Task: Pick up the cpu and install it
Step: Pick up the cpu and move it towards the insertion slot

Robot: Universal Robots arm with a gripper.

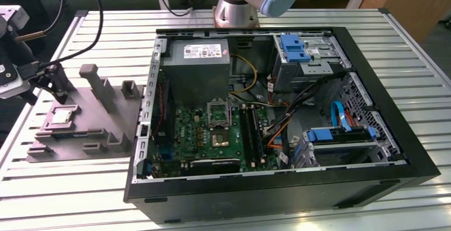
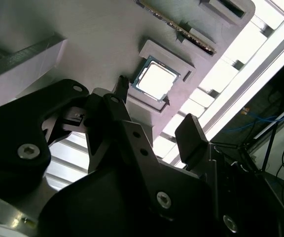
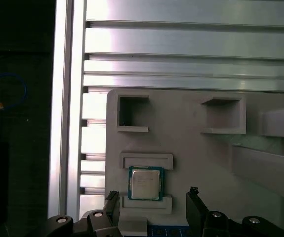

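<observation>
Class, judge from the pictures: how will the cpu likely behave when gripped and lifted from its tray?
Probably stiff: the cpu is a thin flat square with a metal top. Likely slippery, since that top shines. It sits flat in a tray recess, so it shouldn't roll, but offers the open gripper only thin edges.

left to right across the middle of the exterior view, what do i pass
cpu in the grey tray → motherboard → blue drive caddy → case's right wall
</observation>
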